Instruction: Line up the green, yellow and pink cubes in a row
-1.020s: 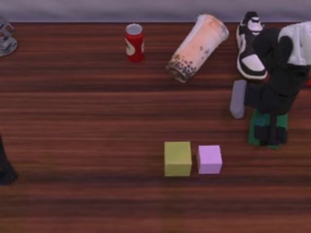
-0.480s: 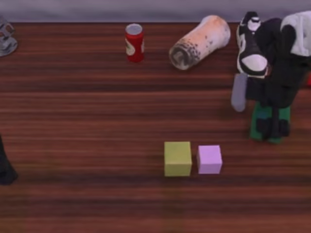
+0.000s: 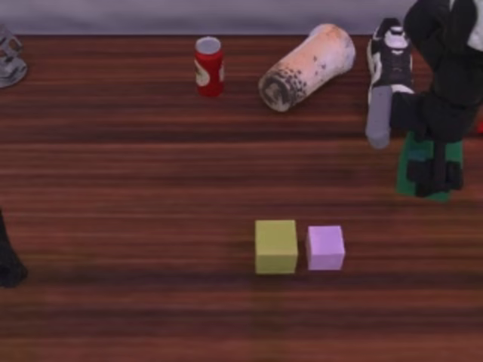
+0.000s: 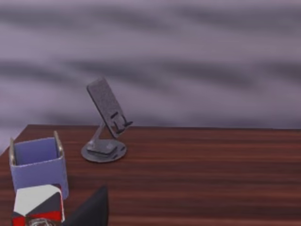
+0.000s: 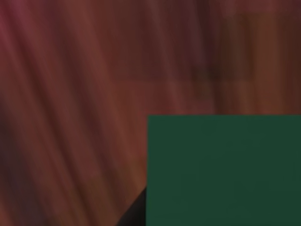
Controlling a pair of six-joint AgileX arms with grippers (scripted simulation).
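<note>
Meanwhile, clamped in the right gripper well off to the right of the yellow cube and up-table from it, green cube, likely lifted to join that yellow cube and the pink cube just beside it, left gripper's fingers impossible to tell.

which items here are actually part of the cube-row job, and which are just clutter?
Job:
green cube, under the right gripper, top view's right
yellow cube, mid table
pink cube, just right of the yellow one

Clutter:
red can
tipped cup
sneaker
phone stand
lilac box
</note>
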